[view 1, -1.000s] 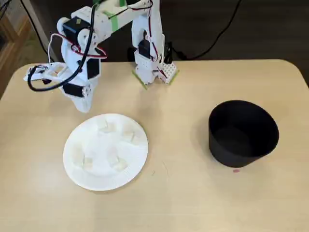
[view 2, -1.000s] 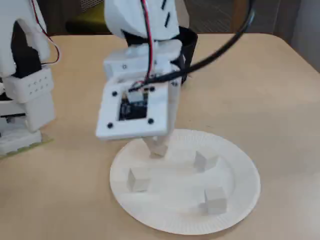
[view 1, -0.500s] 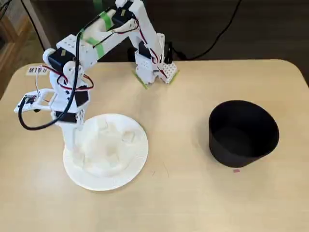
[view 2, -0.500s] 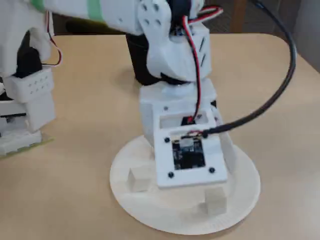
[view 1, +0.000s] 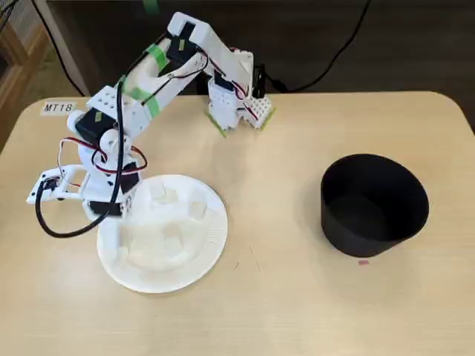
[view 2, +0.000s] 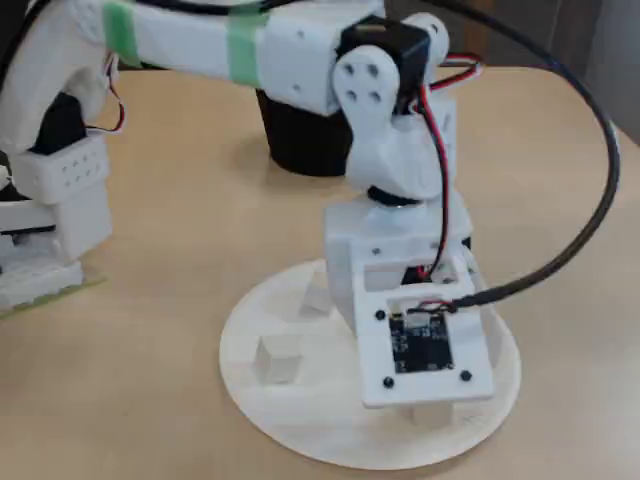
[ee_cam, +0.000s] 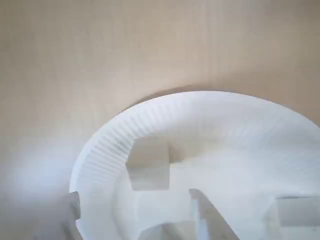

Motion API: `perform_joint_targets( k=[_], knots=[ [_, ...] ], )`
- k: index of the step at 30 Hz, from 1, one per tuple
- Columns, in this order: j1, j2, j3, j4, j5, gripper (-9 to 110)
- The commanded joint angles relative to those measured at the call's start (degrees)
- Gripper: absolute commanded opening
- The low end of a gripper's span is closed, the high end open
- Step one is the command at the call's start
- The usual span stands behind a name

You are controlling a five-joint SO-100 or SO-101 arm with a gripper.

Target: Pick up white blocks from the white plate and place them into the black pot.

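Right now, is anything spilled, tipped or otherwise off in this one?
Nothing stands out. The white blocks all lie on the white plate, none on the table. The black pot stands upright, apart from the plate. The hand is low over the plate's edge, holding nothing visible.

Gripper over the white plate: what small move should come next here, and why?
Probably a short descent onto the nearest white block. The gripper hangs over the left side of the white plate in a fixed view, with nothing visibly between its fingers in the wrist view. The block sits just ahead of the fingertips, and the black pot looks empty.
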Motion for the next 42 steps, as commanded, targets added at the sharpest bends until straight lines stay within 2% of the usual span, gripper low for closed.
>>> perform_joint_targets(
  k=[1, 13, 16, 21, 27, 34, 38, 42],
  knots=[
    [-0.2, -0.5, -3.4, -0.1, 1.5, 31],
    [-0.2, -9.4, -13.0, 2.0, 3.3, 27],
    [-0.3, -11.3, -15.6, 2.1, 4.0, 19],
    [-0.4, -14.9, -22.9, 6.2, 5.3, -2],
    [-0.8, -20.7, -38.8, 14.1, 5.2, -2],
    [-5.4, -5.5, -41.0, 14.4, 11.5, -2],
    [-11.4, 13.2, -24.3, 14.6, 17.5, -2],
    [-22.5, 30.8, -4.0, 14.6, 20.8, -2]
  ],
)
